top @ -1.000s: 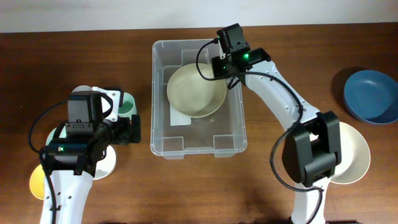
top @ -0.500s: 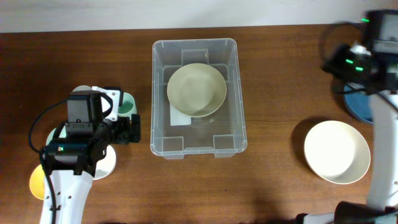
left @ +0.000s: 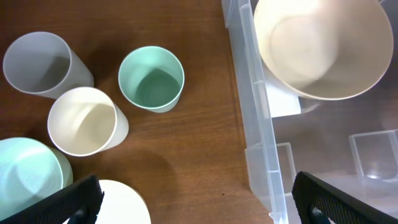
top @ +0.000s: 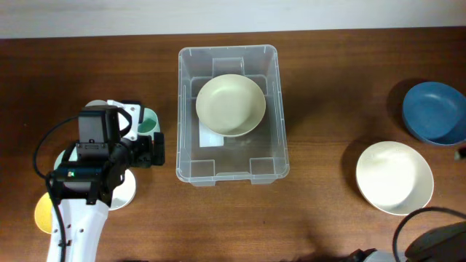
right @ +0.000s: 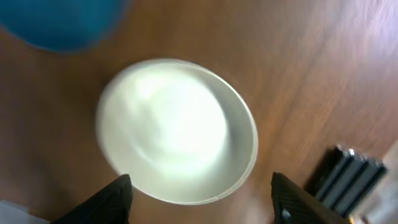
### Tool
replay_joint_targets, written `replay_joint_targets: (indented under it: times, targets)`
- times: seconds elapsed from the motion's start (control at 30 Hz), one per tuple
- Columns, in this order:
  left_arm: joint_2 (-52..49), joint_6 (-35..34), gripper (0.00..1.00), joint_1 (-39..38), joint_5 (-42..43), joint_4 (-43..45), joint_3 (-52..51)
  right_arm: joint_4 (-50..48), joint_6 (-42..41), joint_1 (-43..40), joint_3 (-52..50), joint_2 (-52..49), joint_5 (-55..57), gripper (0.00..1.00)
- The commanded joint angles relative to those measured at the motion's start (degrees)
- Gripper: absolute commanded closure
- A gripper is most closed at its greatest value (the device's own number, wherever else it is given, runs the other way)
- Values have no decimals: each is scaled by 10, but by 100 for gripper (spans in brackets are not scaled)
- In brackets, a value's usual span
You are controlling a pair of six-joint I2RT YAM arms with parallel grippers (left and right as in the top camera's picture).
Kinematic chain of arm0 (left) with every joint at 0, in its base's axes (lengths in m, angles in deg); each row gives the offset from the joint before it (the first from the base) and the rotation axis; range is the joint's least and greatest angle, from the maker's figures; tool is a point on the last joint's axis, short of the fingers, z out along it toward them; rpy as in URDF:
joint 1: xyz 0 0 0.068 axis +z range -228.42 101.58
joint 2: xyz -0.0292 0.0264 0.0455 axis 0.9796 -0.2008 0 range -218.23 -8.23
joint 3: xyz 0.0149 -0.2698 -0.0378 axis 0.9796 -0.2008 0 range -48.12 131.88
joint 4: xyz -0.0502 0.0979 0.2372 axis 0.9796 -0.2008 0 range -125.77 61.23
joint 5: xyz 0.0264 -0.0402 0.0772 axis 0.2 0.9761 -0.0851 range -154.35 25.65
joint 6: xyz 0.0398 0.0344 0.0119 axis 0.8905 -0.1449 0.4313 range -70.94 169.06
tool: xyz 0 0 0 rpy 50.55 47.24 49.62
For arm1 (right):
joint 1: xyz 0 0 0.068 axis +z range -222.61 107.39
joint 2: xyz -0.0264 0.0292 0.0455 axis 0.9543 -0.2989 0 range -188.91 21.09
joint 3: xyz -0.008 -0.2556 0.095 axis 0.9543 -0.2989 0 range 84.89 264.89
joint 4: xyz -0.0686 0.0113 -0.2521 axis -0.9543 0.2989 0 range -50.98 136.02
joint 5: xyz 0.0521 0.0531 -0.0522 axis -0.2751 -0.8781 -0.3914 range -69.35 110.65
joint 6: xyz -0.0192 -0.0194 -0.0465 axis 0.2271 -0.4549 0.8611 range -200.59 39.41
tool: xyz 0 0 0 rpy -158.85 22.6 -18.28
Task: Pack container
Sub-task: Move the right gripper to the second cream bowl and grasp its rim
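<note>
The clear container sits on the wooden table, a cream bowl resting inside it. Left of the container, the left gripper hangs spread wide and empty near a green cup. Right of the container, the right gripper gapes, released, above a white bowl

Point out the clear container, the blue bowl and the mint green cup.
clear container (top: pixel 231 154), overhead view, bare floor near front wall.
blue bowl (top: pixel 435 113), overhead view, middle of its inside.
mint green cup (left: pixel 151 79), left wrist view, inner bottom.
</note>
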Motion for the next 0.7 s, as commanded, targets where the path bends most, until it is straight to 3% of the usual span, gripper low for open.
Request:
replay_joint_targets:
  times: [0.0, 0.1, 0.33, 0.67]
  targets:
    - [3, -6, 1, 2, 4, 3, 10, -47, 41, -29, -113, 2, -52, 33]
    - [3, -6, 1, 2, 4, 3, 10, -110, 38, -30, -200, 2, -62, 33]
    - [3, -6, 1, 2, 4, 3, 10, -191, 38, -30, -295, 2, -52, 33]
    - [3, -6, 1, 2, 4, 3, 10, -230, 35, -30, -343, 2, -18, 32]
